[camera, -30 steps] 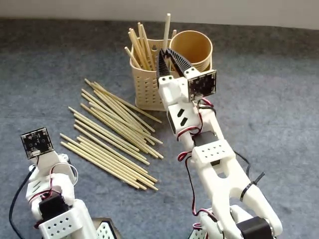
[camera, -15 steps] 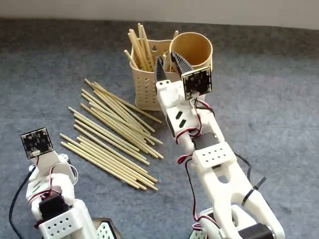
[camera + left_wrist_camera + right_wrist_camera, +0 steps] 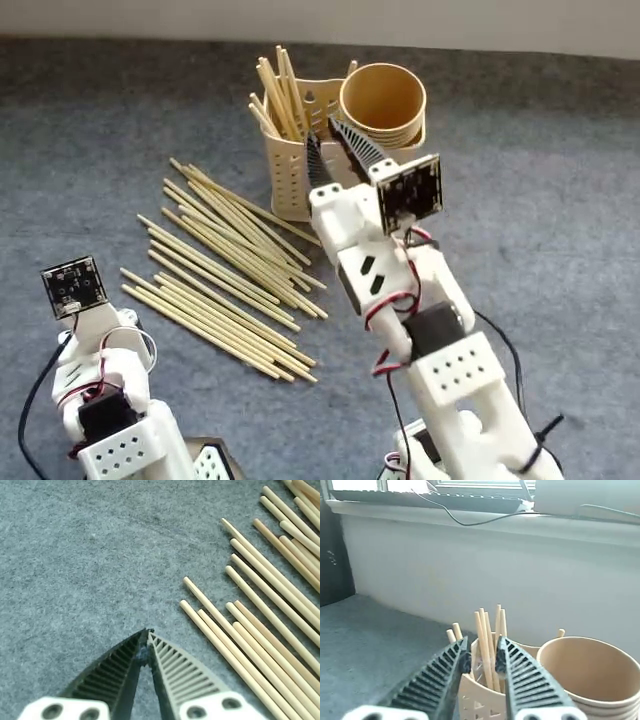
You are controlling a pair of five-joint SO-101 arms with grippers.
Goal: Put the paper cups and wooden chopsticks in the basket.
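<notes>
A cream perforated basket point(image 3: 287, 172) stands at the back with several wooden chopsticks point(image 3: 278, 88) upright in it. A stack of tan paper cups point(image 3: 383, 98) sits against its right side; I cannot tell whether it is inside. Many loose chopsticks point(image 3: 225, 268) lie fanned on the grey carpet. My right gripper point(image 3: 332, 152) hovers open just in front of the basket with nothing between its fingers; its wrist view shows the gripper point(image 3: 483, 649), the basket point(image 3: 479, 699), the standing chopsticks point(image 3: 488, 639) and a cup point(image 3: 587, 672). My left gripper point(image 3: 147, 633) is shut beside chopstick ends point(image 3: 235, 625).
The left arm's camera block point(image 3: 73, 286) sits at the front left, near the loose pile's lower end. Bare carpet point(image 3: 540, 200) stretches to the right of the cups and to the far left. A pale wall point(image 3: 470, 565) rises behind the basket.
The tall chopstick standing in the right gripper over the basket has dropped in among the others. The right gripper opened, and the arm has drawn back and shifted slightly. The left arm stayed still.
</notes>
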